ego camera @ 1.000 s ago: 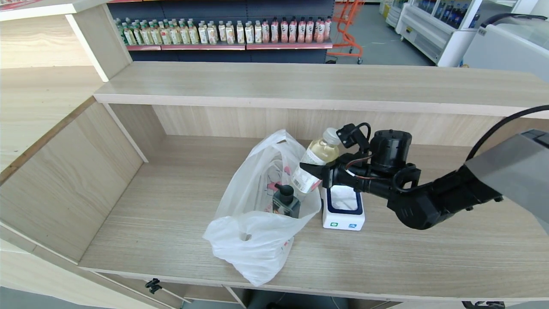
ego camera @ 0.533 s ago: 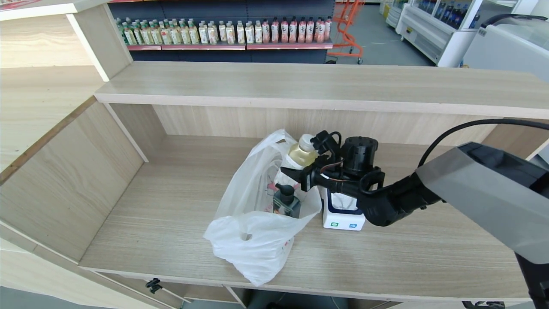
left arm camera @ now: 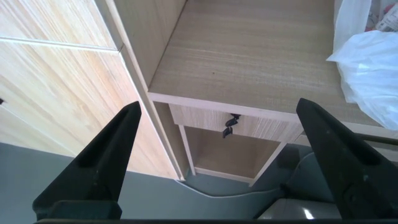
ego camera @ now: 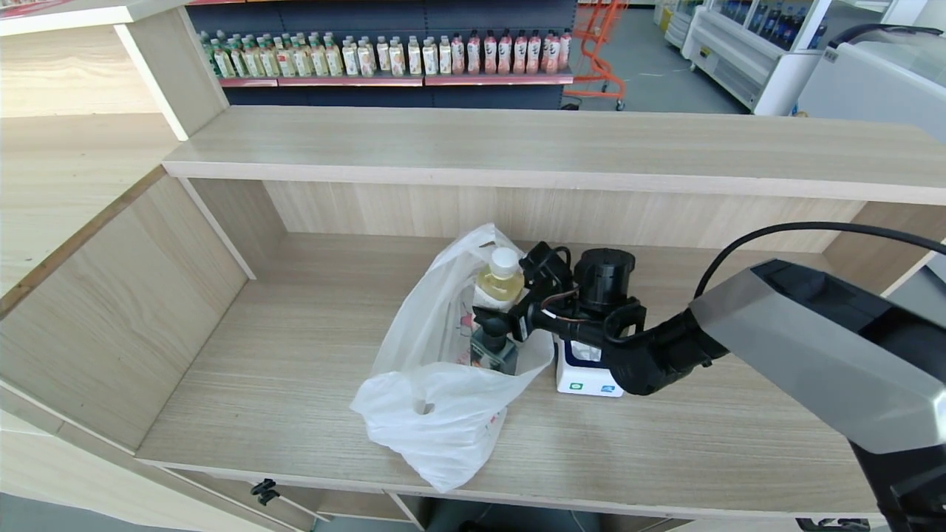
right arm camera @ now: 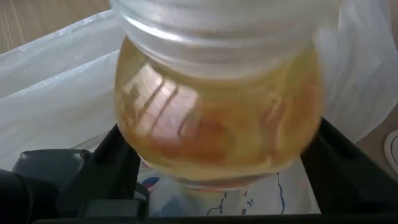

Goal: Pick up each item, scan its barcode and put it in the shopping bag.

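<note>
While one bottle (ego camera: 501, 284) stands released, one bag (ego camera: 436, 417) holds one dispenser (ego camera: 491, 346) (dark).

My right arm (ego camera: 776, 332) was stretched forward and inward, wrist level, my right gripper (ego camera: 511, 312) opening around the upright bottle (ego camera: 501, 284). My left gripper (left arm camera: 217, 155) pointed forward, fingers (left arm camera: 93, 168) spread wide, holding nothing.

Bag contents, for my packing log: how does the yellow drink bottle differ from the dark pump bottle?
The drink bottle is clear, yellow-filled, white-capped; the pump bottle is dark with a black pump. The right gripper releases the drink bottle; the pump bottle stands ungripped. Both are upright at the shopping bag's mouth.
</note>
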You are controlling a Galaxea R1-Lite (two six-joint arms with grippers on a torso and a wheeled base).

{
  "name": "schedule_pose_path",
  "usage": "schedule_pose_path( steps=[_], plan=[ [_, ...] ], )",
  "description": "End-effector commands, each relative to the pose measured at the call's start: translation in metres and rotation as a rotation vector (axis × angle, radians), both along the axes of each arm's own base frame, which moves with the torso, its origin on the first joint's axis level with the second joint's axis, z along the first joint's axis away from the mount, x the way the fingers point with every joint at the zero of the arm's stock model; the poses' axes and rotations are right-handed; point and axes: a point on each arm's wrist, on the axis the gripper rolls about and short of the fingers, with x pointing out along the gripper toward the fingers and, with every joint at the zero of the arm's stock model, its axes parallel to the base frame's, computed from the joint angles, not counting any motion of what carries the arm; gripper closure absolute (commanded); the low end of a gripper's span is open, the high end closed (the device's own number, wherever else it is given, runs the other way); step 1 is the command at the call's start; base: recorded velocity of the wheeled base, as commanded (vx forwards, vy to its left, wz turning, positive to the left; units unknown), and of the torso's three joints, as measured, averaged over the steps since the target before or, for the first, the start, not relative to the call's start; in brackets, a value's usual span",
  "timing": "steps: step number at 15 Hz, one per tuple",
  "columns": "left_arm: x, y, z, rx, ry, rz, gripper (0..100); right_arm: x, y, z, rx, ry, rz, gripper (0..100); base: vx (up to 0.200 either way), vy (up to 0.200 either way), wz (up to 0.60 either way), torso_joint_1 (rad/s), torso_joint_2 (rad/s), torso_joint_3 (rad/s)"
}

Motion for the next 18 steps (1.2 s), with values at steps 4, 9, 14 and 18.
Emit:
schedule_pose_path(
  steps=[4, 9, 14, 18],
  plan=[
    [0.000, 0.000, 0.000, 0.000, 0.000, 0.000, 0, -0.012, -0.007, 0.049, 0.196, 0.110, -0.002, 0, 0.000, 0.000, 0.00, 0.000, 0.00, 0.000],
    [0.000, 0.000, 0.000, 0.000, 0.000, 0.000, 0, -0.077, -0.061, 0.105, 0.304, 0.228, 0.017, 0, 0.000, 0.000, 0.00, 0.000, 0.00, 0.000],
    [0.000, 0.000, 0.000, 0.000, 0.000, 0.000, 0, -0.235, -0.162, 0.132, 0.319, 0.283, -0.137, 0, 0.000, 0.000, 0.00, 0.000, 0.00, 0.000],
    [0.000, 0.000, 0.000, 0.000, 0.000, 0.000, 0, -0.368, -0.214, 0.068, 0.209, 0.331, -0.622, 0, 0.000, 0.000, 0.00, 0.000, 0.00, 0.000]
  ],
)
